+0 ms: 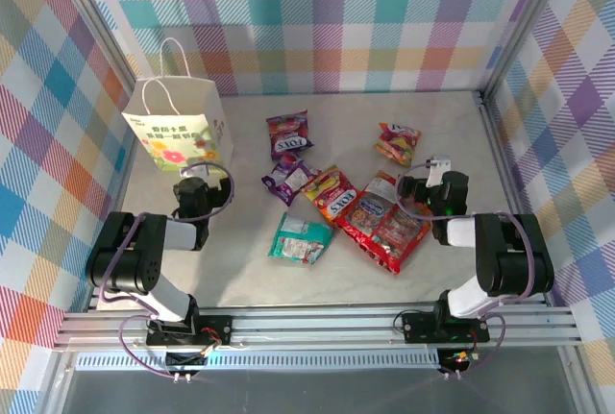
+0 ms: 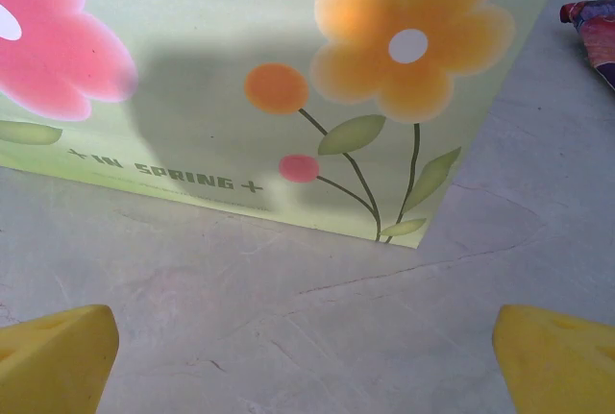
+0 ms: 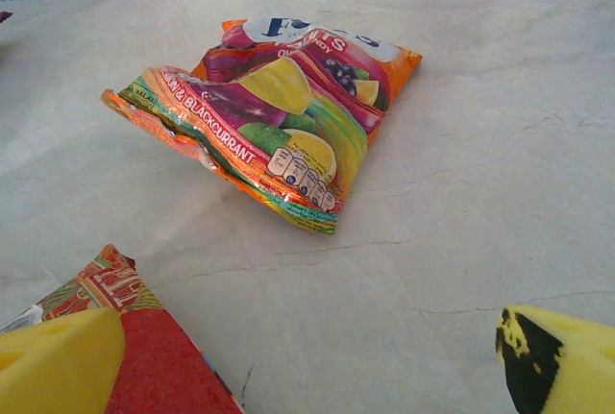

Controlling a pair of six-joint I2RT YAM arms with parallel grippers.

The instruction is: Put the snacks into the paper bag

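The white paper bag [image 1: 178, 124] stands upright at the back left, its flower print facing my arms. The snacks lie spread over the middle of the table: two purple packets [image 1: 288, 133] [image 1: 288, 179], an orange-red one [image 1: 332, 193], a large red one [image 1: 386, 224], a teal-green one [image 1: 301, 238] and a small red-yellow one [image 1: 398, 142]. My left gripper [image 1: 197, 168] is open, low over the table just in front of the paper bag [image 2: 288, 97]. My right gripper [image 1: 438, 168] is open and holds nothing, between the small red-yellow packet [image 3: 279, 116] and the large red packet [image 3: 163, 356].
Metal frame posts and checked walls close in the table on the left, right and back. A rail runs along the near edge by the arm bases. A purple packet's corner [image 2: 596, 35] lies to the right of the bag.
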